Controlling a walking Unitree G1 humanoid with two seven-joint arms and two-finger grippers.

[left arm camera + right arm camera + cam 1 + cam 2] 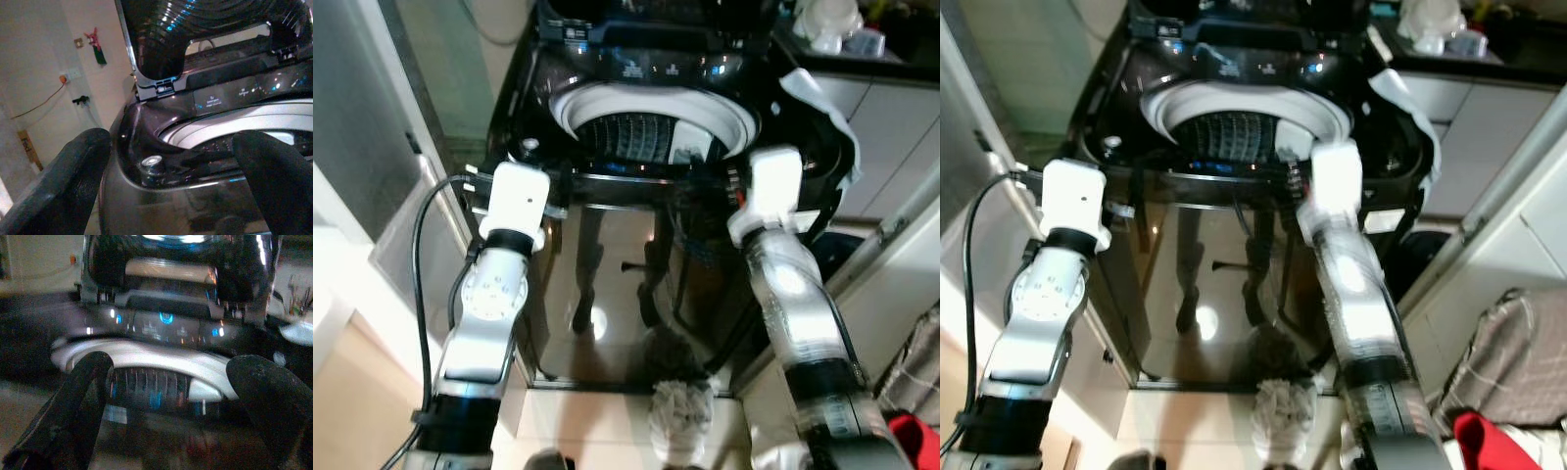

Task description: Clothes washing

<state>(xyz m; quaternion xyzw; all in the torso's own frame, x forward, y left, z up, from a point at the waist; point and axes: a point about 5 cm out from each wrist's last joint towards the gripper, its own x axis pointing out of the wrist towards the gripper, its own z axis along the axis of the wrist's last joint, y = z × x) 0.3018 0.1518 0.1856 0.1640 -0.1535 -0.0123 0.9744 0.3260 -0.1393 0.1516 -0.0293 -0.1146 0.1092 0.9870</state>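
both grippers' jaws spread (empty) at the open washing machine (607, 245) front rim.

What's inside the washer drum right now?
Through the open top of the washer, the drum shows ribbed dark wall under a white rim. No clothes visible; the bottom is hidden by the front edge.

Home laundry corner, top-loading washing machine (646, 108), white cabinets (891, 127)

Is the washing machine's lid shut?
No, the washing machine stands with its lid raised and the drum open to view.
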